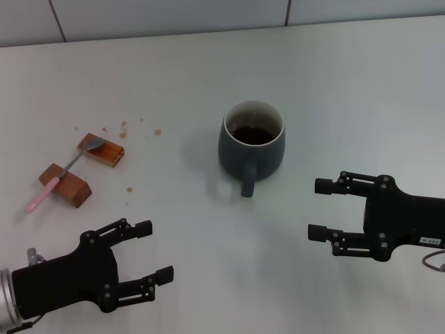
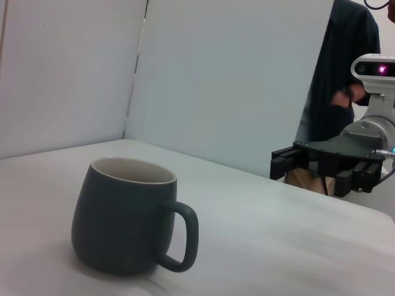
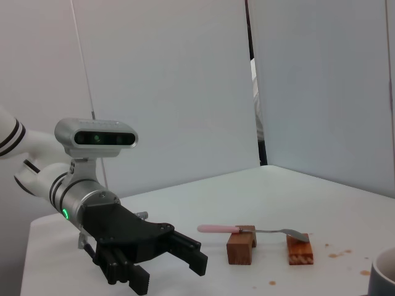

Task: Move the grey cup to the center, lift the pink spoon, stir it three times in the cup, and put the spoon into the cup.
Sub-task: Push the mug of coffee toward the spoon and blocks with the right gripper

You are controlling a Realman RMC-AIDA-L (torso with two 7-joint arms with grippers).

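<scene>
Cup (image 1: pixel 252 143) upright near mid-table (image 1: pixel 334 83), handle turned toward the robot, dark liquid inside; already about central, so first step judged done or nearly so. Spoon (image 1: pixel 64 172) well to the cup's left, bridged across two brown blocks (image 1: pixel 102 150), metal bowl on the farther block, pink handle overhanging the nearer one. Brown specks (image 1: pixel 124 128) scattered on the table near the blocks.

Left gripper (image 1: pixel 151 252) low at the near left edge, jaws apart, holding nothing, short of the blocks. Right gripper (image 1: pixel 318 209) low at the near right, jaws apart, empty, pointing toward the cup and clear of its handle. Same left gripper (image 3: pixel 185 254) seen from the right wrist, fingers spread, with spoon (image 3: pixel 250 230) and blocks beyond it.

Likely faults from here:
- Spoon perched, not flat: a descent off the thin shaft liable to tip it off the blocks or push a block aside.
- Slim shaft between wide-spread jaws: an uncentred close liable to roll the spoon or pinch it askew, leaving the bowl badly angled for stirring.
- Cup filled: a hard stir or a knock against the rim liable to slop liquid or slide the cup.
- Right gripper near the handle: a stray move liable to nudge the cup off centre.
- Early release above the rim: spoon liable to splash or bounce out.
</scene>
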